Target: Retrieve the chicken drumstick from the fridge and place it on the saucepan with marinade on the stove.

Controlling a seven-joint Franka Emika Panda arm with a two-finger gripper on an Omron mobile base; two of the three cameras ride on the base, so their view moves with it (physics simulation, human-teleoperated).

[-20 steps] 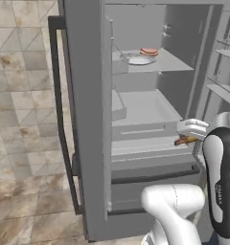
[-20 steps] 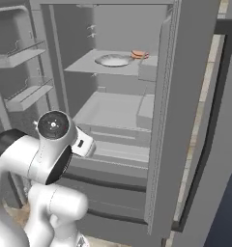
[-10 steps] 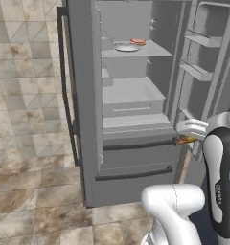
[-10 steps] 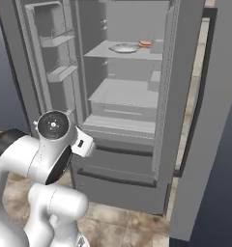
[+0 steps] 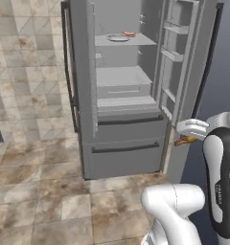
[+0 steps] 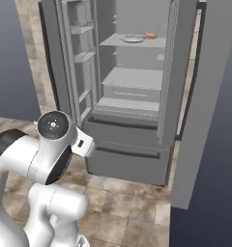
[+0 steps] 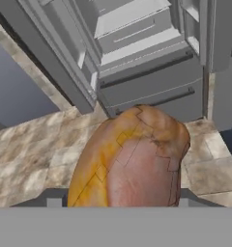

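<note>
Hand view: my two-finger gripper is closed partway around the yellow-tan, orange-brown chicken drumstick, low in the frame's centre.
From the left base view the drumstick sits at right of centre, just beside the tall grey fridge, whose doors stand open; a small plate and a reddish food item rest on its top shelf, upper centre.

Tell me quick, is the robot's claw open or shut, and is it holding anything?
Claw: shut on the chicken drumstick, held out in front of the open fridge.
</note>
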